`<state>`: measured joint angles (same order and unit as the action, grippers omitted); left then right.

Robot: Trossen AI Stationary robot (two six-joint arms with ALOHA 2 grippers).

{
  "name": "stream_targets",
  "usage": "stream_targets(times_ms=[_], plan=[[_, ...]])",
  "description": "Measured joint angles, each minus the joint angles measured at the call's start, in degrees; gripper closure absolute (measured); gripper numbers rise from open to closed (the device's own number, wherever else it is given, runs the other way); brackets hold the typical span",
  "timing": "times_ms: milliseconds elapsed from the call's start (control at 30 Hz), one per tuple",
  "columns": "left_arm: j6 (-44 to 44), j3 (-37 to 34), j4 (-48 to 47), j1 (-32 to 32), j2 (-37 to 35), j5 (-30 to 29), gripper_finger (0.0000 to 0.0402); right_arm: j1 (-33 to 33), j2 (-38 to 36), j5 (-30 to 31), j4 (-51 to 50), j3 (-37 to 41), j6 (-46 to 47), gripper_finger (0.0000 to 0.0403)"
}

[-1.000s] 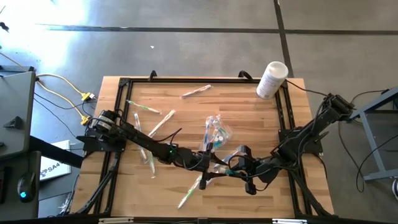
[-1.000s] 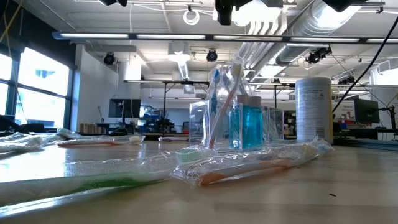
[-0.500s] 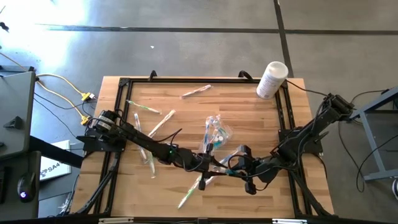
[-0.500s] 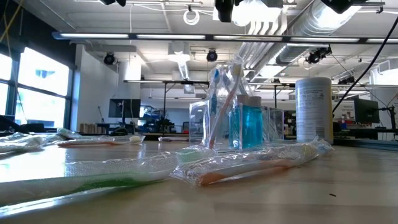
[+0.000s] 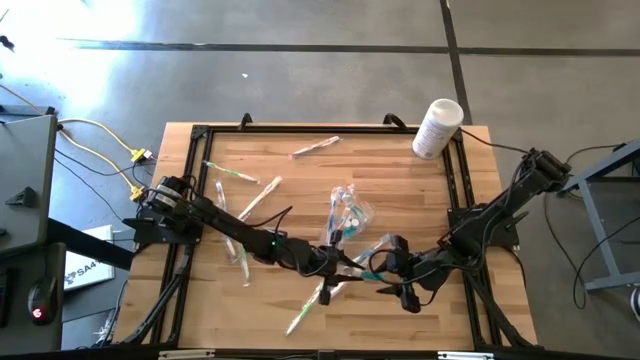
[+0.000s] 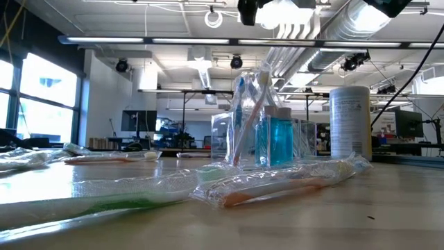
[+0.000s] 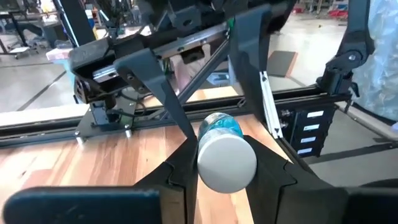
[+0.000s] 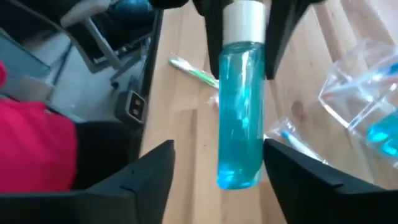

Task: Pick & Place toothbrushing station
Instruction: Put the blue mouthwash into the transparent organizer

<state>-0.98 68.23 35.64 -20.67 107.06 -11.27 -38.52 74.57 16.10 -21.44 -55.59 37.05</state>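
While the left jaws [image 7: 227, 167] are clenched on the white-capped end of a small teal tube [image 8: 239, 124], we see the right jaws [image 8: 217, 149] released, spread wide to either side of the tube's body without touching it. In the high view the two meet in the lower middle of the frame, above the front part of the counter [image 5: 400, 170], with the tube carried in the air between them and not resting on the wood.

Compared with a second ago, the right arm has slid a little toward the lower right of the high view, and the gap between the two grippers has grown. The left arm has hardly moved. We read this as a hand-over just finished: the tube now hangs from the left jaws alone, and the right arm is backing off to clear the way.

Just above the grippers in the high view, the clear plastic box [image 5: 350, 213] sits near the centre of the counter. The low view shows it upright with toothbrushes and teal tubes already in it, unchanged over the last second. We judge it the likely place for the held tube.

Farther out, wrapped toothbrushes lie loose: one at the upper middle [image 5: 315, 147], at least three at the left [image 5: 230, 172], and two at the lower middle [image 5: 305, 312]. A white canister [image 5: 437, 127] stands at the upper right corner.
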Motion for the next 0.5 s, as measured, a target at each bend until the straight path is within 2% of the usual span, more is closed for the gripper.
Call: stream_targets(times_ms=[167,367,500], plan=[[0.68,5.31,-13.90,0.08,-0.96,-3.53,0.0314,-0.71,-3.81,1.97,-3.76,0.00,3.57,0.0146],[6.44,15.57,-38.35,-0.07,-1.72,-8.23,0.0314,-4.16,-7.79,6.02,-7.60,0.00,5.94,0.0145],[13.63,23.95,-58.11,-1.16,-1.79,-17.18,0.0314,-8.01,-8.77,11.29,-9.23,0.00,8.17,0.0144]])
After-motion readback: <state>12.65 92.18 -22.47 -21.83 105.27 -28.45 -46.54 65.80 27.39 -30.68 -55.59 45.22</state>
